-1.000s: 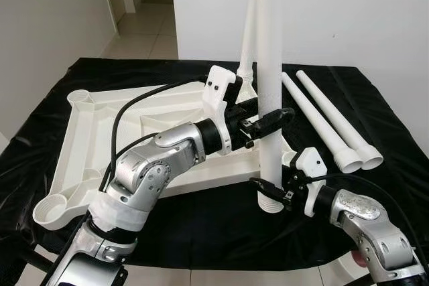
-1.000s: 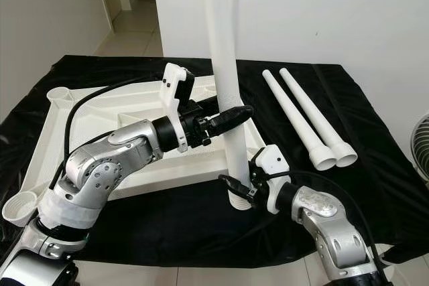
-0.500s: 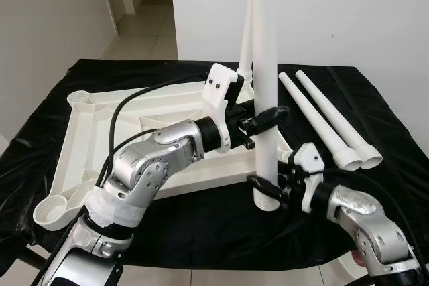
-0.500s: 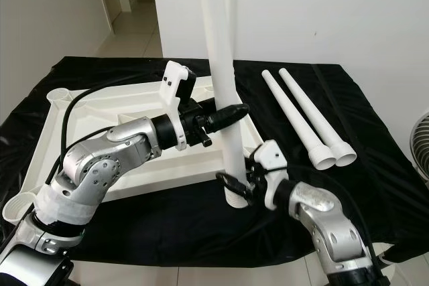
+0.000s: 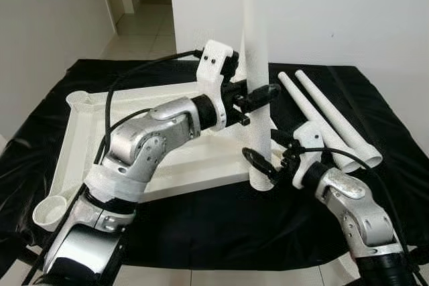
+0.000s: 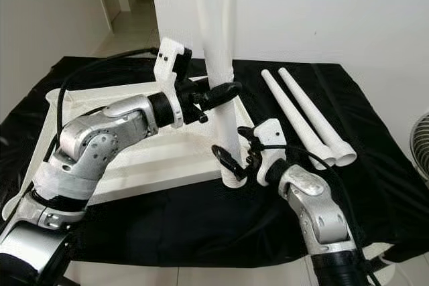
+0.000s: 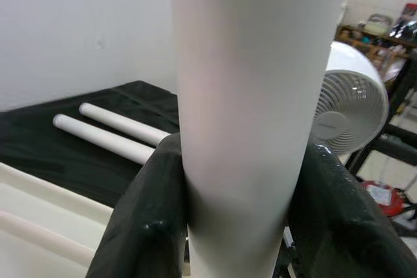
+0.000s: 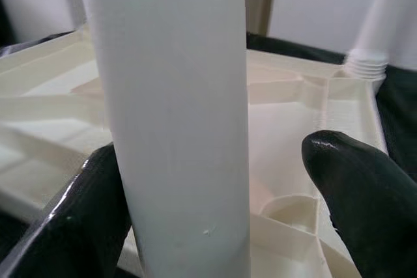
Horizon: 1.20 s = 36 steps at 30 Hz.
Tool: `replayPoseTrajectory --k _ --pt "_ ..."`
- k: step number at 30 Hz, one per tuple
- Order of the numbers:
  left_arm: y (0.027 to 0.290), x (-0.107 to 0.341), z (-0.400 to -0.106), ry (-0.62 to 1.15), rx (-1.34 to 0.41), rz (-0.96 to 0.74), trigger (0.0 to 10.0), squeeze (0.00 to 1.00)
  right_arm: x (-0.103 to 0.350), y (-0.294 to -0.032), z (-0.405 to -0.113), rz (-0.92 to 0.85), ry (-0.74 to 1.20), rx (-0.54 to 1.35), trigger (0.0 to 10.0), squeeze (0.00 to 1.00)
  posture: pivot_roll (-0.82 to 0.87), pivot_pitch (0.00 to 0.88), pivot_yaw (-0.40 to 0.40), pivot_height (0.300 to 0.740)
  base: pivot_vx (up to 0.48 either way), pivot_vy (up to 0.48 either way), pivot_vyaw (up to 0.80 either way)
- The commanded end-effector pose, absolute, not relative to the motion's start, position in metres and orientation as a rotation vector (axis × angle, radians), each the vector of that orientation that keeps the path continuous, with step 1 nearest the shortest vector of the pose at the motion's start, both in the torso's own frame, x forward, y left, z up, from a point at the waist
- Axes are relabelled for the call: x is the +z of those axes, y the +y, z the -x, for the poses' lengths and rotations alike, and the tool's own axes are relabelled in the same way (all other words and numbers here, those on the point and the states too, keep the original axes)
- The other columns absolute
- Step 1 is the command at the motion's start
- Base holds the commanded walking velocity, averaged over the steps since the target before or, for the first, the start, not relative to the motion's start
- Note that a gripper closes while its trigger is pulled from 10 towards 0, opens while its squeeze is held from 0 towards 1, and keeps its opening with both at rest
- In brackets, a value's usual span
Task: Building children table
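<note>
Carrying the upright table leg (image 5: pixel 258 108) toward the tabletop's near corner, you are now bringing its threaded foot right beside the white edge rather than out over the black cloth as a second ago. Your right end effector (image 5: pixel 263 163) is sitting low by the foot with one finger off the leg, so it is guiding, not clamping. Your left end effector (image 5: pixel 258 95) is still clenching the leg mid-shaft. Beyond, the upturned tabletop (image 5: pixel 87 138) is lying on the counter (image 5: pixel 201 226), with two spare legs (image 5: pixel 328 122) further right. Seating looks close.
</note>
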State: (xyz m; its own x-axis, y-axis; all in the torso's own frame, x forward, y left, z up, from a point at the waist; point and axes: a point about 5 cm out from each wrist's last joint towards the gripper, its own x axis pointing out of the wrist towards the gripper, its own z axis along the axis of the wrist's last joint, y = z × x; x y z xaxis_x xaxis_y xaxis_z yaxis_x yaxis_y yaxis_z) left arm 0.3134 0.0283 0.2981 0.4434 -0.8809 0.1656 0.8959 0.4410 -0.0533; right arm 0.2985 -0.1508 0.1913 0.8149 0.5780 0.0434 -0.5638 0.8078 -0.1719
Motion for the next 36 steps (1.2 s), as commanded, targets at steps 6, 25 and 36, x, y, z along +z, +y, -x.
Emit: replayPoseTrajectory --k 6,25,36 --pt "0.035 0.322 -0.323 -0.196 -1.032 0.104 10.0 0.00 0.196 -0.153 -0.318 0.169 -0.128 0.428 10.0 0.00 -0.04 0.025 0.039 0.740 0.000 0.000 0.00" --pt "0.025 0.327 -0.341 -0.256 -0.737 0.262 10.0 0.00 0.195 -0.120 -0.333 0.128 -0.229 0.168 10.0 0.00 -0.04 0.033 0.033 0.740 0.000 0.000 0.00" --pt "0.008 0.309 -0.345 -0.220 -0.556 0.205 10.0 0.00 0.198 -0.104 -0.337 0.166 -0.300 0.094 10.0 0.00 -0.04 0.027 0.037 0.740 0.000 0.000 0.00"
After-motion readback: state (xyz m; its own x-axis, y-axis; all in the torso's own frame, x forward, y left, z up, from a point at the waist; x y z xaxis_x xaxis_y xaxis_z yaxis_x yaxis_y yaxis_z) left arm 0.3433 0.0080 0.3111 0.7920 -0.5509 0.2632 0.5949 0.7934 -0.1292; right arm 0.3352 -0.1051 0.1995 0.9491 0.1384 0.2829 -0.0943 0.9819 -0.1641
